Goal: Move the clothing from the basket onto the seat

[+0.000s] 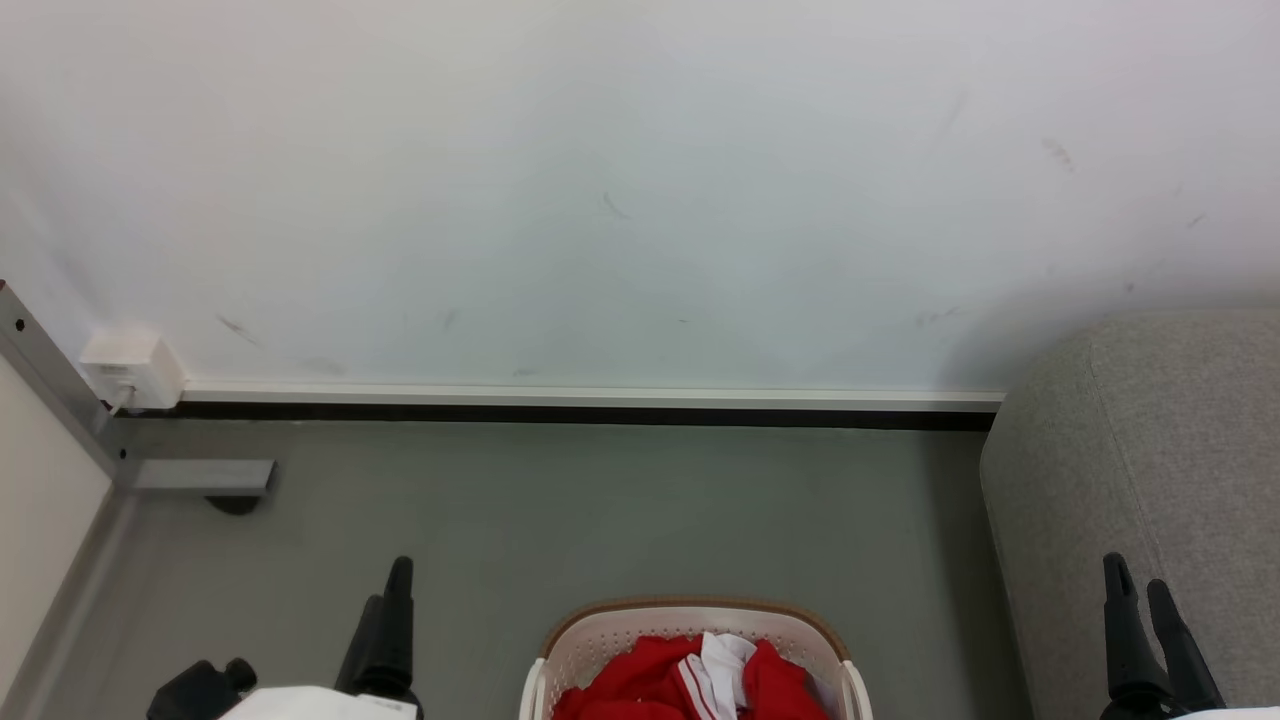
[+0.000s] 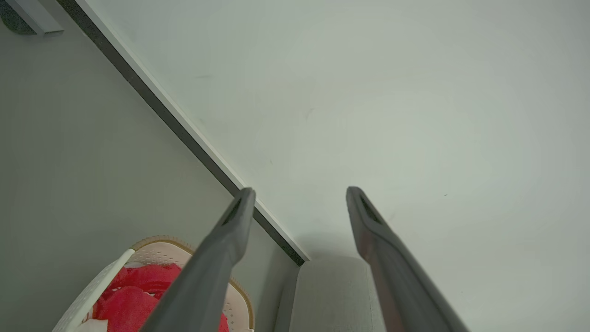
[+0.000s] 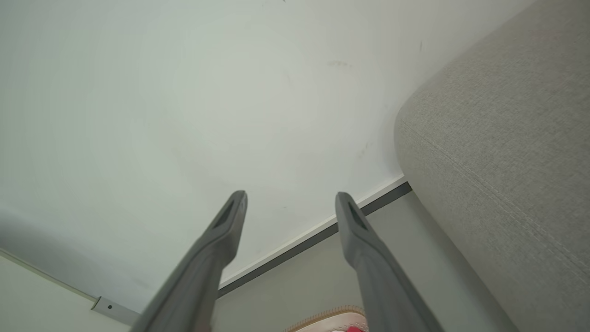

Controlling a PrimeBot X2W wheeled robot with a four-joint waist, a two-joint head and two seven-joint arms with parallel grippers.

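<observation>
Pre-grasp: my left fingers [image 1: 398,612] at 7 and right fingers [image 1: 1124,622] at 5 o'clock both spread, empty; clothing [image 1: 655,682] in basket [image 1: 598,628] at 6, seat [image 1: 1150,450] at 3; next call: drop in, pinch fabric.

Grey floor [image 1: 620,520] bearing a basket [image 1: 600,640], a seat [image 1: 1150,450] and a metal bar [image 1: 205,476].
The smooth floor is running back to a dark strip [image 1: 580,413] at the foot of the white wall [image 1: 640,200]. The cream basket with its brown rim is standing at the near middle of the head view, cut off by the bottom edge. The grey fabric seat is sitting at the right, near the basket but apart from it. The flat metal bar is lying at the left, a dark round pad [image 1: 232,505] showing beneath it.
</observation>
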